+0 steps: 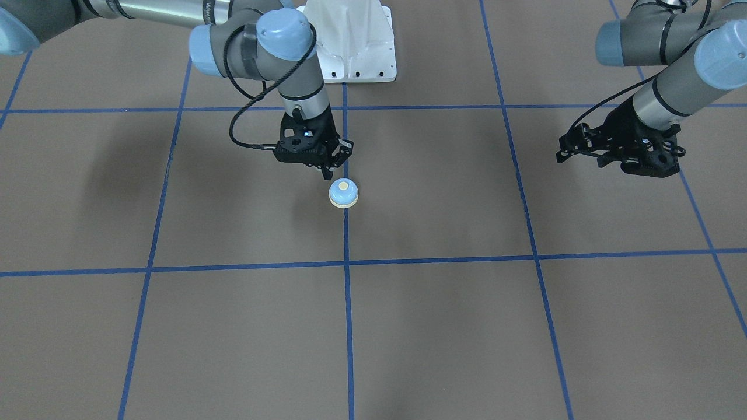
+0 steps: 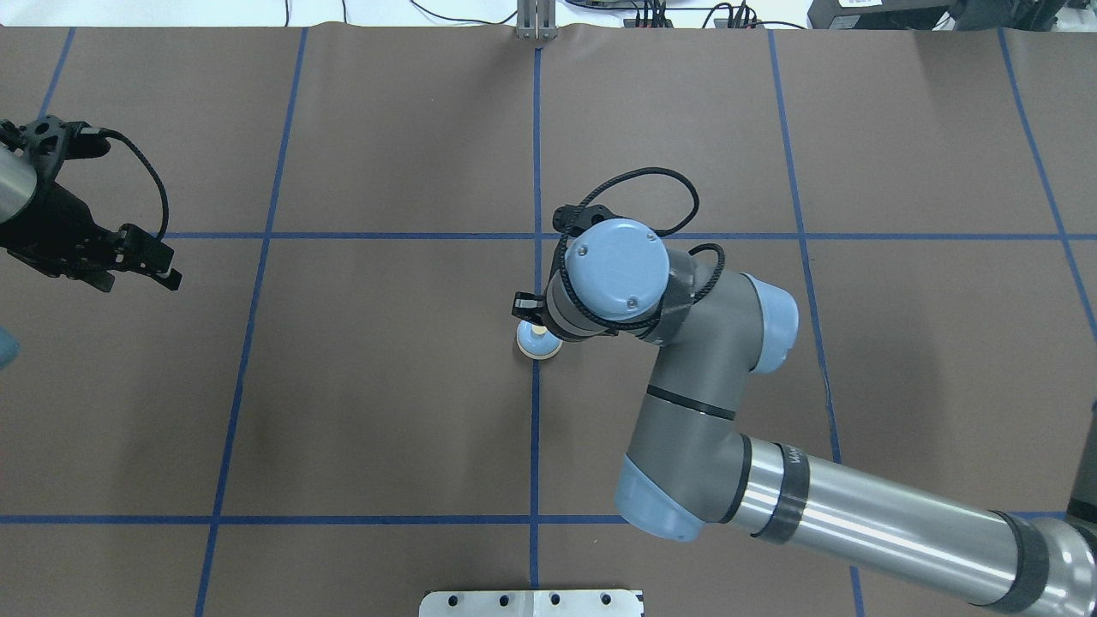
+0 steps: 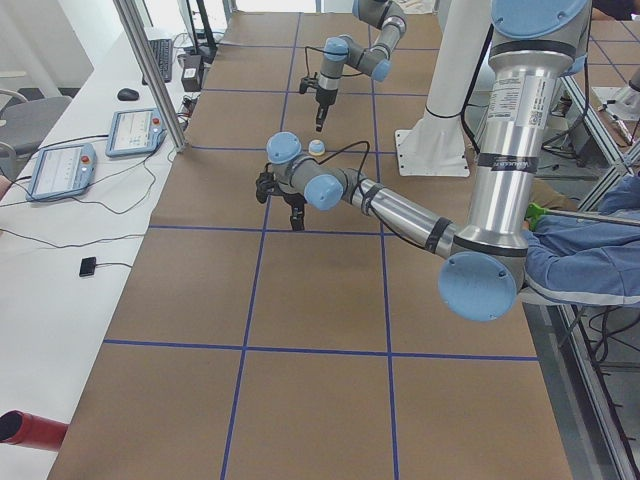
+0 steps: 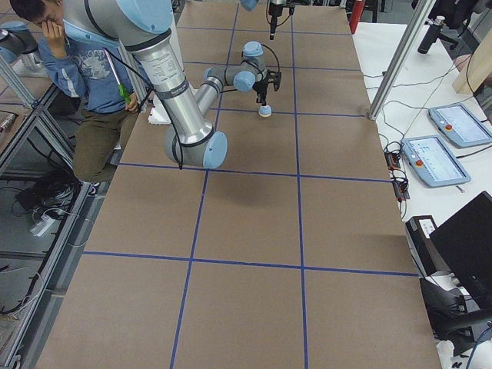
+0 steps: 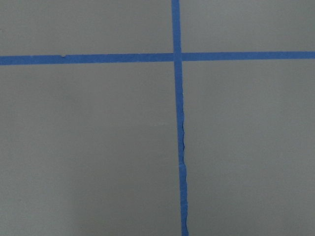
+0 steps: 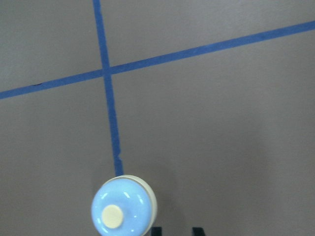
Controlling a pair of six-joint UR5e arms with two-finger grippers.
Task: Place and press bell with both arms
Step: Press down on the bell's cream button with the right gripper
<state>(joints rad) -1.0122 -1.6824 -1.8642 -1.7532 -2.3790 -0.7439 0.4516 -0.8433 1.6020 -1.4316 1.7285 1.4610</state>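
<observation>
Dark fingertips [image 6: 156, 231] of the right gripper [image 6: 177, 231] barely cleared the lower edge of the wrist view. Only their ends showed, set narrow with a slim gap and nothing held between them. Just beside them stood the bell [image 6: 123, 209], upright on a strip of blue tape [image 1: 348, 326] near the middle of the table [image 1: 408, 326], a little short of a tape crossing. Whether a tip touched the dome could not be told. From overhead, the wrist of the right arm [image 2: 686, 428] hid the gripper and covered part of the bell. That arm ran off the lower right corner of that view. The left gripper [image 1: 575, 153] hung well apart near the table's side, its fingers apparently spread and empty, though they were small and dark in every view. Its own camera showed only table and crossed tape. The left arm [image 1: 671, 99] was cut off by the frame edges. Broad brown surface lay between the two grippers and beyond the bell toward the far edge. A white pedestal [image 1: 350, 41] stood at the robot's side.
</observation>
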